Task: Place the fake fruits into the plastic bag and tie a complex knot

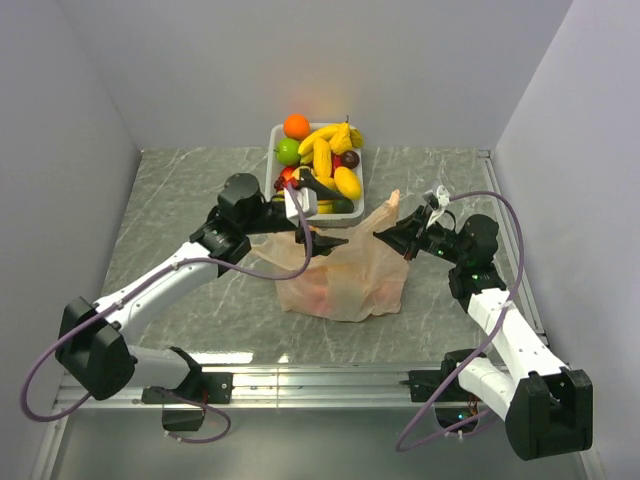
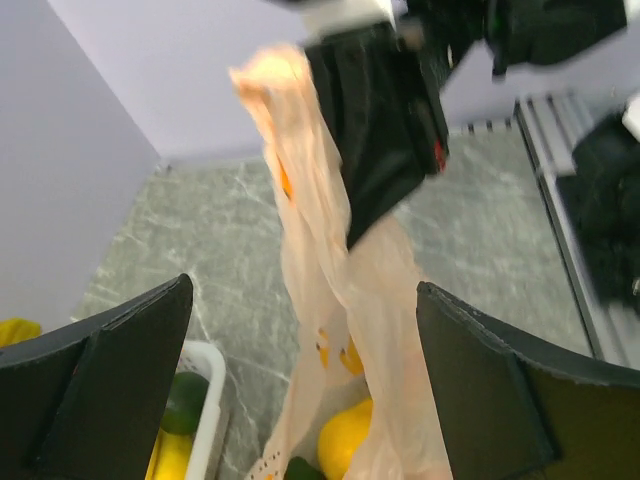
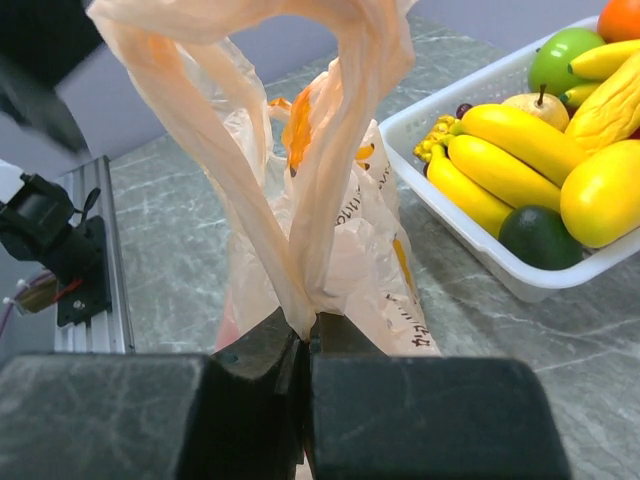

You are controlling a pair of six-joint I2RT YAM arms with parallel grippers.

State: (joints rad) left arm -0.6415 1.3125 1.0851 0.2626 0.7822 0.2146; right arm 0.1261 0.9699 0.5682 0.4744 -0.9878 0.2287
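Note:
The peach plastic bag (image 1: 345,280) stands in the middle of the table, with fruit showing faintly through it. My right gripper (image 1: 388,233) is shut on a bag handle (image 3: 330,150) and holds it up; the pinch shows in the right wrist view (image 3: 308,335). My left gripper (image 1: 325,240) is open at the bag's left top, its jaws wide on either side of the raised plastic (image 2: 330,250). A yellow fruit (image 2: 345,440) lies inside the bag. Several fake fruits (image 1: 322,160) lie in the white tray (image 1: 276,135): bananas (image 3: 500,165), lime (image 3: 540,235), orange, green apple.
The tray stands just behind the bag, close to my left gripper, and its rim shows in the left wrist view (image 2: 208,400). Walls enclose the left, back and right of the table. A metal rail (image 1: 330,380) runs along the near edge.

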